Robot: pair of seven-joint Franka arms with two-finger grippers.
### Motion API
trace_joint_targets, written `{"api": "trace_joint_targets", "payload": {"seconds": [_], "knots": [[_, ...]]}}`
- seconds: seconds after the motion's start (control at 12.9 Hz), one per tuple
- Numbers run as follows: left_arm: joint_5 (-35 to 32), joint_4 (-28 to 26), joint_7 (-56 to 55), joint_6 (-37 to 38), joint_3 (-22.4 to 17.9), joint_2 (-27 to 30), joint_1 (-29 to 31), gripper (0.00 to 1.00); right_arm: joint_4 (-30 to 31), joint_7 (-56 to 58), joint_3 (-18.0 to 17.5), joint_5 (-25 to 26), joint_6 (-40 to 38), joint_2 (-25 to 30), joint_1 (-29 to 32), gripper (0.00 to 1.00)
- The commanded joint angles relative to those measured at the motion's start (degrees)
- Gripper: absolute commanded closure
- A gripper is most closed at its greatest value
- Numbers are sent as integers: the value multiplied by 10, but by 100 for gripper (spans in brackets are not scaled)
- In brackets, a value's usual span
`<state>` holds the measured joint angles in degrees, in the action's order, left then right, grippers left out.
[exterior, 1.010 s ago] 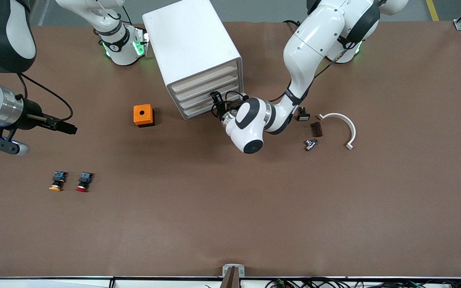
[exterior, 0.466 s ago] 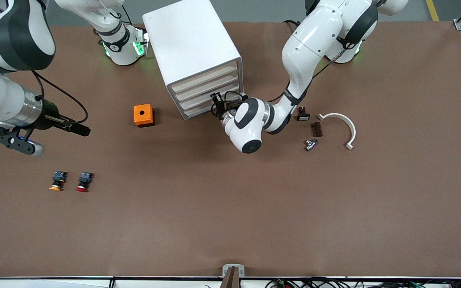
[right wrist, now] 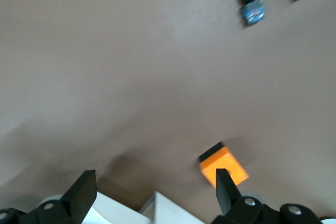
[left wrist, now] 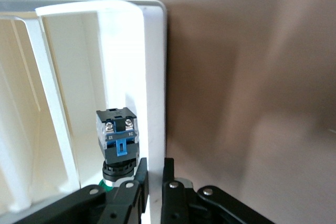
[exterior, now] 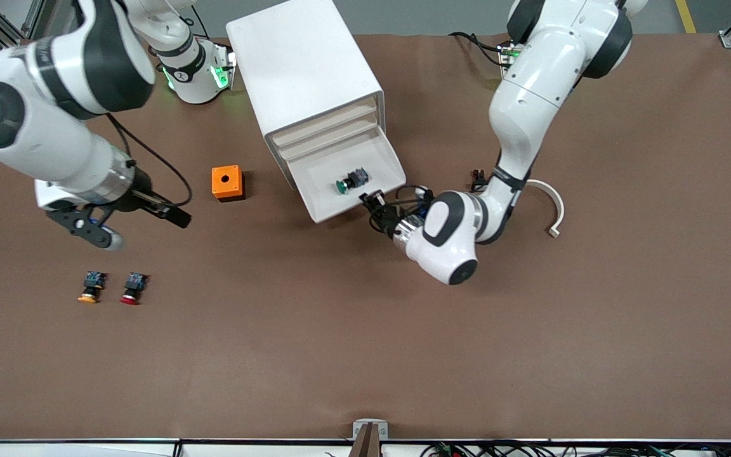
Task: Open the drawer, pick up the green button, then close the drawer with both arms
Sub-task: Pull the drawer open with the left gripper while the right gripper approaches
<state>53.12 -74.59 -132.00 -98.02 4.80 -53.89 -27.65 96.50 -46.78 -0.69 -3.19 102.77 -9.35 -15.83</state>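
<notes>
The lowest drawer (exterior: 330,198) of the white cabinet (exterior: 305,70) stands pulled out. The green-capped button (exterior: 351,179) lies on its side in the drawer, near the drawer's front wall. My left gripper (exterior: 372,202) is shut on that front wall near its middle. In the left wrist view my left gripper (left wrist: 156,182) clamps the wall (left wrist: 155,103), and the button (left wrist: 116,140) lies just inside it. My right gripper (exterior: 178,219) is open and empty over the table beside the orange box. Its fingertips (right wrist: 84,190) stand wide apart in the right wrist view.
An orange box (exterior: 227,182) with a round hole sits beside the cabinet and shows in the right wrist view (right wrist: 223,165). A yellow-capped button (exterior: 89,287) and a red-capped button (exterior: 132,289) lie nearer the front camera. A white curved part (exterior: 553,203) lies toward the left arm's end.
My left gripper has pulled the lowest drawer out toward the front camera, and the green button now shows. My right arm has moved toward the cabinet.
</notes>
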Motion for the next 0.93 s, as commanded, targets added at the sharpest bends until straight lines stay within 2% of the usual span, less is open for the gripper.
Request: {"api": "trace_joint_targets", "payload": {"seconds": [0.0, 0.08, 0.23, 0.31, 0.47, 0.7, 0.78, 0.85], "knots": [[6, 19, 30, -16, 2, -6, 4, 100, 7, -106, 5, 1, 36, -22, -56, 0], [7, 19, 35, -16, 2, -5, 4, 98, 7, -150, 5, 4, 52, -32, -80, 0], [6, 19, 34, -13, 2, -2, 9, 52, 4, -230, 6, 9, 81, -51, -129, 0], [6, 19, 34, -11, 2, 2, 10, 37, 3, -267, 6, 20, 97, -60, -151, 0], [0, 19, 39, -9, 0, 13, 18, 35, -2, -336, 5, 52, 110, -82, -188, 0], [-23, 20, 48, 28, -7, 22, 63, 7, -3, -407, 5, 57, 117, -98, -226, 0], [-58, 20, 49, 28, -8, 33, 71, 0, -3, -433, 5, 57, 122, -102, -236, 0], [-104, 20, 49, 30, -6, 41, 82, 0, -3, -465, 6, 57, 128, -109, -253, 0]]}}
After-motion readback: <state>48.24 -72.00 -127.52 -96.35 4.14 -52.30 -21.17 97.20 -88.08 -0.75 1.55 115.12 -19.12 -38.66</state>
